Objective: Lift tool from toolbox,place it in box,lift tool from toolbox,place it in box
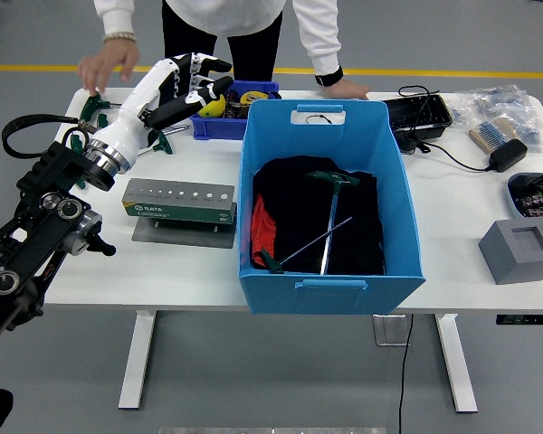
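My left hand (195, 78) is open and empty, fingers spread, raised over the table's back left beside a small blue bin (219, 126). Two green T-handle hex keys (330, 212) lie on black cloth inside the large blue box (330, 294). More green T-handle tools (160, 142) lie on the table at the back left, partly hidden by my white forearm. A grey tool stand (179, 201) with a row of holes stands left of the box. A person's hand (109, 61) hovers above the tools at the far left; the other hand (346, 89) rests on the table behind the box.
The small blue bin holds a yellow roll. A black tray (418, 113), a cable with a power adapter (508, 155) and bags of parts (502, 101) lie at the back right. A grey block (520, 250) and a blue tray (536, 193) stand at the right edge.
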### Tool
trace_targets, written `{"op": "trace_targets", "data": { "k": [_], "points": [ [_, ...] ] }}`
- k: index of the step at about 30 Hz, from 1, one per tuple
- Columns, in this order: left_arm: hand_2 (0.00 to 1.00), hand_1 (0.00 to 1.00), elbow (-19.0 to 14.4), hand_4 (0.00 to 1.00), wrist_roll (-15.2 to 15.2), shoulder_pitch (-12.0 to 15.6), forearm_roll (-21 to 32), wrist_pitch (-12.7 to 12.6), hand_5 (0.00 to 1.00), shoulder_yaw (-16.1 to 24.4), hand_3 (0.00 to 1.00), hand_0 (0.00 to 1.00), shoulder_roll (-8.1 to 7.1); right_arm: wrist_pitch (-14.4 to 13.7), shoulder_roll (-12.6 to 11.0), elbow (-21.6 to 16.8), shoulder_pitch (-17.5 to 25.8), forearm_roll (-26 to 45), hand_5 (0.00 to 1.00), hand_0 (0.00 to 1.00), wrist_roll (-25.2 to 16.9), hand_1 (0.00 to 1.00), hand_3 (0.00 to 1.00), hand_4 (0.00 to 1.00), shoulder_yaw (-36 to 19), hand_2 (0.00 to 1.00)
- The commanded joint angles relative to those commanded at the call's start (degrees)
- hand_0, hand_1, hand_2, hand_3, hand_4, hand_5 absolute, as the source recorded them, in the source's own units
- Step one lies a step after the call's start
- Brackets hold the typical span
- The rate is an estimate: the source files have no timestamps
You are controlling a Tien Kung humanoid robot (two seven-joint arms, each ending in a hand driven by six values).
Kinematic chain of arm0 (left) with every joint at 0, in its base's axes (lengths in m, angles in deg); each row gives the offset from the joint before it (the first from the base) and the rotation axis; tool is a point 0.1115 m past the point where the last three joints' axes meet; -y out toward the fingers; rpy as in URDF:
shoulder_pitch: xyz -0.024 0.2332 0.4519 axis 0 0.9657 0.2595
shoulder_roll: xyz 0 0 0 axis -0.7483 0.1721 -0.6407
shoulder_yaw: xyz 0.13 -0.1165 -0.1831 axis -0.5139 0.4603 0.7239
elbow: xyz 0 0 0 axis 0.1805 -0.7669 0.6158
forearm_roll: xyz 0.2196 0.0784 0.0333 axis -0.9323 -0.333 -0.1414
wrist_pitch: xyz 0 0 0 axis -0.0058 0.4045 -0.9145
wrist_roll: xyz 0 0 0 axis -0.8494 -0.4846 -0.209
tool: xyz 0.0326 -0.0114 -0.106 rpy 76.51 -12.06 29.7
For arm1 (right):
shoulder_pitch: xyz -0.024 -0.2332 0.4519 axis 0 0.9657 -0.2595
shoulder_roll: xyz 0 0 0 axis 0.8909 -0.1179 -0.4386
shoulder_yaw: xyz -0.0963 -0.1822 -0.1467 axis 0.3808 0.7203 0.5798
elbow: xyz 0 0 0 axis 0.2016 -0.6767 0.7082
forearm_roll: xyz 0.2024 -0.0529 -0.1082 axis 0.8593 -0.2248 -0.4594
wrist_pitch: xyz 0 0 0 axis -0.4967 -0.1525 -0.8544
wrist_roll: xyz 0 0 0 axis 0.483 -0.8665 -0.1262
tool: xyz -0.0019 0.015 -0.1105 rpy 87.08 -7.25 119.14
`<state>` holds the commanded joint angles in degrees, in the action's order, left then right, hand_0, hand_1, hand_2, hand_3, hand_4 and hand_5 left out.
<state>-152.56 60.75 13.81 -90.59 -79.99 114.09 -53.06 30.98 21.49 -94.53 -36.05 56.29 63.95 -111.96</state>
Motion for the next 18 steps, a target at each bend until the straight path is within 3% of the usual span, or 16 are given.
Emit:
{"op": "trace_targets", "data": {
  "k": [4, 6, 7, 9, 13, 18],
  "points": [
    [0.765, 0.653, -1.86, 0.960, 0.18, 5.20, 9.31, -0.12, 0.694, 3.86, 0.702, 0.589, 0.37, -0.08, 0.12, -0.12, 0.04, 0.52, 0.673, 0.670, -0.14, 0.661, 0.563, 0.783, 0.49, 0.727],
    [0.765, 0.653, -2.60, 0.960, 0.74, 8.14, 13.96, -0.26, 0.694, 6.05, 0.702, 0.589, 1.11, -0.12, 0.17, -0.20, 0.11, 0.94, 0.673, 0.670, -0.26, 0.661, 0.563, 0.783, 0.80, 0.727],
    [0.783, 0.686, -2.84, 0.957, 1.16, 9.32, 15.83, -0.40, 0.696, 6.88, 0.724, 0.655, 1.51, -0.12, 0.19, -0.22, 0.12, 0.96, 0.670, 0.669, -0.28, 0.661, 0.564, 0.779, 0.85, 0.726],
    [0.783, 0.686, -2.98, 0.957, 3.57, 11.68, 18.69, -1.76, 0.696, 8.67, 0.724, 0.655, 2.86, -0.08, 0.23, -0.25, 0.20, 1.08, 0.670, 0.669, -0.35, 0.661, 0.564, 0.779, 1.01, 0.726],
    [0.794, 0.699, -2.32, 0.936, 7.19, 14.88, 18.68, -3.15, 0.676, 11.89, 0.721, 0.683, 5.15, -0.01, 0.32, -0.29, 0.28, 0.84, 0.670, 0.668, -0.36, 0.660, 0.563, 0.778, 1.06, 0.726],
    [0.794, 0.699, -2.04, 0.936, 6.77, 18.40, 18.43, -1.81, 0.676, 13.54, 0.721, 0.683, 5.88, -0.11, 0.51, -0.36, 0.48, 1.13, 0.670, 0.668, -0.43, 0.660, 0.563, 0.778, 1.17, 0.726]
  ]
}}
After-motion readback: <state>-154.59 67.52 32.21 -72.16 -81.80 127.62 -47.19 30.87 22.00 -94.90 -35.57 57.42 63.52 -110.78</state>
